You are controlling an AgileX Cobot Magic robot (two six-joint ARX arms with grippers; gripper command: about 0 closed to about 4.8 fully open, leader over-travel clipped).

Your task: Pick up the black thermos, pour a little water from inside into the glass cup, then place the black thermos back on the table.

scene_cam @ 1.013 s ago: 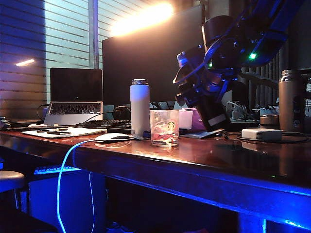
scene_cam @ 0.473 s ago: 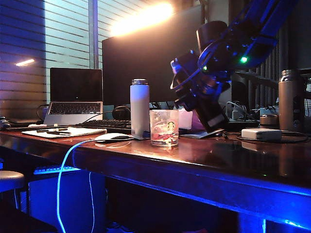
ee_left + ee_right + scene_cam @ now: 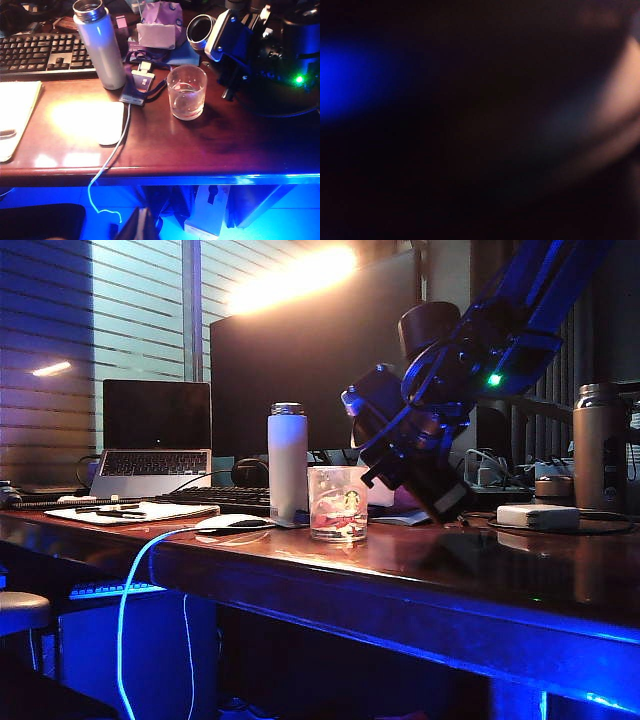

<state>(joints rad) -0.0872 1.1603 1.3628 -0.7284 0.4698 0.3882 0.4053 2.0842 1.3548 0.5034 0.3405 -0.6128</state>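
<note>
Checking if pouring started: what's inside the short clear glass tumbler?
The glass tumbler seemingly holds shallow clear water; level unclear. The right gripper holds the tall matte black thermos tilted beside it, no stream visible. The left gripper sits beyond the front edge of the table.

White bottle (image 3: 288, 462), steel cap; laptop (image 3: 156, 440), keyboard (image 3: 40, 51), mouse (image 3: 110, 123), bronze-grey flask (image 3: 599, 447), white adapter (image 3: 538, 516).

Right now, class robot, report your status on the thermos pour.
Right gripper shut on thermos, tilted beside cup. Left gripper out of sight. White bottle beside cup, apart.
</note>
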